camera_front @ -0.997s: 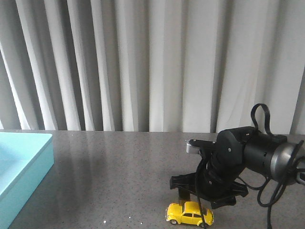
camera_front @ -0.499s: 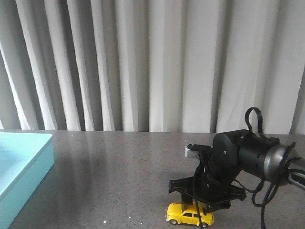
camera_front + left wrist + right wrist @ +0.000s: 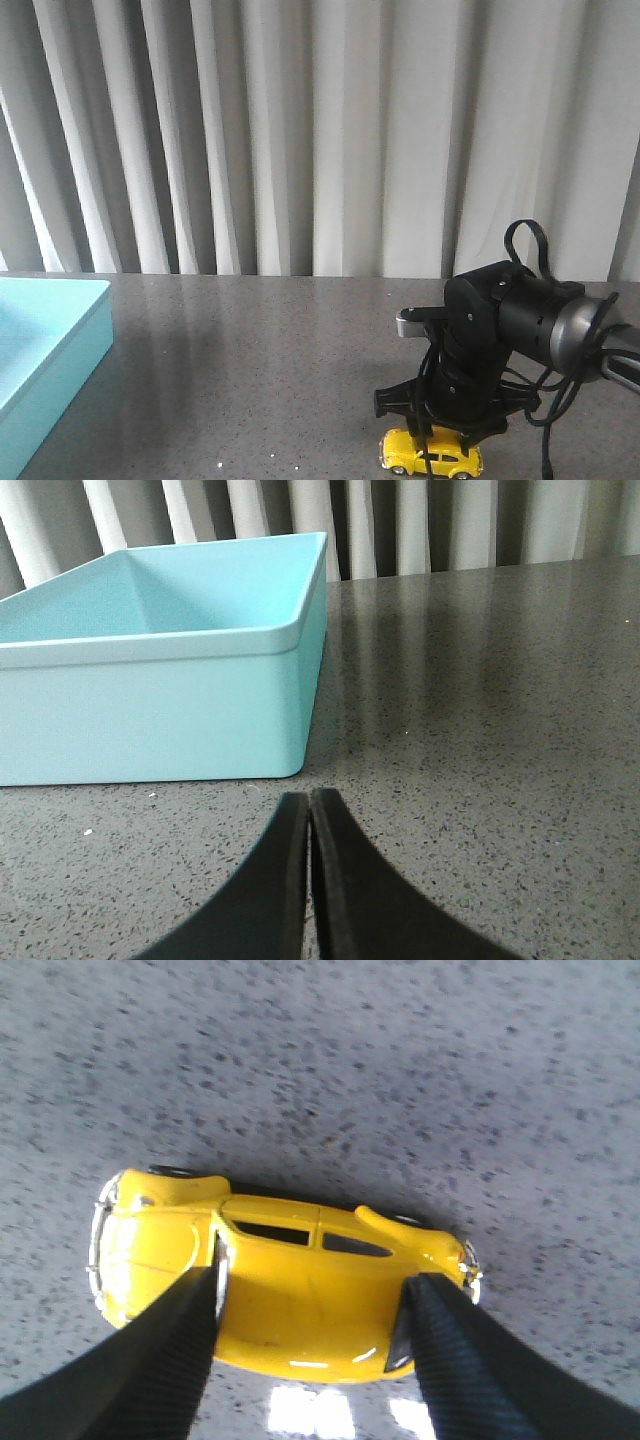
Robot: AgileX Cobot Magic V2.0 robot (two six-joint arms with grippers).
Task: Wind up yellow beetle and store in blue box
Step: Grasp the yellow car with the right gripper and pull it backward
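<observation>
The yellow beetle (image 3: 432,455) stands on its wheels on the grey table, near the front edge at the right. My right gripper (image 3: 432,438) comes down on it from above. In the right wrist view the gripper (image 3: 312,1286) is closing on the beetle (image 3: 150,1245), with one finger against each end of the roof. The blue box (image 3: 50,340) sits at the far left. In the left wrist view the box (image 3: 160,700) is just ahead of my left gripper (image 3: 310,802), which is shut and empty, low over the table.
A grey pleated curtain (image 3: 300,130) hangs behind the table's far edge. The right arm's black cables (image 3: 560,400) loop beside its wrist. Speckled grey tabletop (image 3: 250,370) lies between the box and the beetle.
My right gripper has moved to the right along the table and the yellow beetle has moved with it. The blue box has not moved.
</observation>
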